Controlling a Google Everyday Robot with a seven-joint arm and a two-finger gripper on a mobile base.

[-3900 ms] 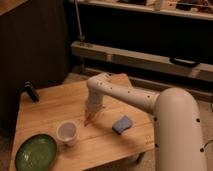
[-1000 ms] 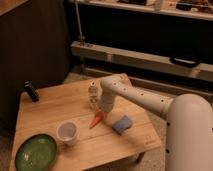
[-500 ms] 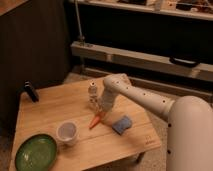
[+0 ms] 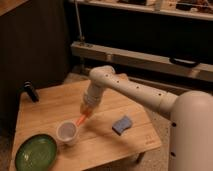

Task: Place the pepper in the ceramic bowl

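The pepper (image 4: 81, 120) is a small orange-red taper, and it hangs tip-down from my gripper (image 4: 86, 111), which is shut on its upper end. Both are over the middle of the wooden table (image 4: 100, 145), just right of and above a small white cup (image 4: 66, 133). The ceramic bowl (image 4: 36, 153) is wide, shallow and green. It sits at the table's front left corner, left of and below the cup and apart from the gripper. My white arm (image 4: 135, 92) reaches in from the right.
A blue sponge (image 4: 122, 125) lies on the table to the right of the gripper. A black object (image 4: 30, 92) stands at the table's back left edge. A dark wall and a metal rail run behind the table.
The gripper has shut on the pepper and lifted it. The pepper now sits further left, close to the white cup.
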